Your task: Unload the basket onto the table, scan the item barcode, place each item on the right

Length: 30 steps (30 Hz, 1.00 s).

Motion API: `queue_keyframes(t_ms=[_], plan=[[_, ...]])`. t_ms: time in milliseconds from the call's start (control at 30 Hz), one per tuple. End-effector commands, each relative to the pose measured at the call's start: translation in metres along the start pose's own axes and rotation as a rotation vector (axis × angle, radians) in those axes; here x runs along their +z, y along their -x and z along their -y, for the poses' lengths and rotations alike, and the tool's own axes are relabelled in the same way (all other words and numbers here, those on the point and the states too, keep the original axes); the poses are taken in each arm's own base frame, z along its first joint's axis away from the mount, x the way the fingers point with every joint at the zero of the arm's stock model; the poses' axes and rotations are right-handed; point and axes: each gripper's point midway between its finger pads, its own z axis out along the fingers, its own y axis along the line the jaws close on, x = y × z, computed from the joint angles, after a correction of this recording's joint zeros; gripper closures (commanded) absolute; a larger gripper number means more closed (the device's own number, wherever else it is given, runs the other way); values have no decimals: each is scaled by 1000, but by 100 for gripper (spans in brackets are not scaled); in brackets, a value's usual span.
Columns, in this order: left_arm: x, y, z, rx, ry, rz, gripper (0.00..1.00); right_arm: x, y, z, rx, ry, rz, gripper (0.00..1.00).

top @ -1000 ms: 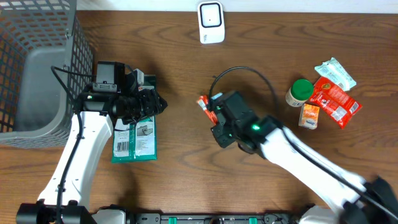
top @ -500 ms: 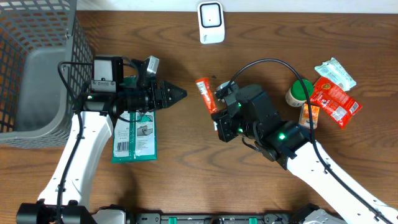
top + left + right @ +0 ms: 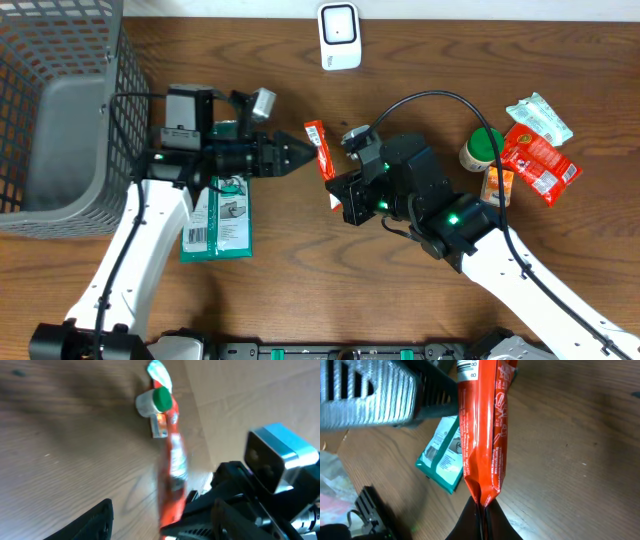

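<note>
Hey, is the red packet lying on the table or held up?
Held up. The right fingers pinch the red packet by its end seam; it stands clear of the table.

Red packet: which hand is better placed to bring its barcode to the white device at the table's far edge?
Right. The right hand is shut on one end of the red packet, leaving the barcode end free. The left hand is open, near the packet but not gripping it.

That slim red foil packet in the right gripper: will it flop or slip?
Probably light: the right gripper carries the slim red foil packet by one crimped end. It juts straight, so likely fairly stiff. Glossy film may slip.
</note>
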Motion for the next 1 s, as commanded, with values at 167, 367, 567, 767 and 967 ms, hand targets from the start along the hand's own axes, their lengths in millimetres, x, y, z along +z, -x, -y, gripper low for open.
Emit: queue_keyframes(t_ms=[167, 367, 567, 767, 967], plan=[[14, -4, 5, 72, 27, -9, 57, -4, 0, -16, 32, 85, -14, 99], [15, -2, -2, 76, 72, 3, 85, -4, 0, -23, 23, 119, -18, 99], [13, -1, -3, 53, 74, 9, 92, -9, -3, -33, -70, 207, -34, 66], [5, -1, 17, 35, -68, -12, 92, -40, 9, -31, -100, 435, -22, 32], [-4, -8, 57, 87, -296, -72, 92, -76, 21, -25, -109, 640, 22, 39]])
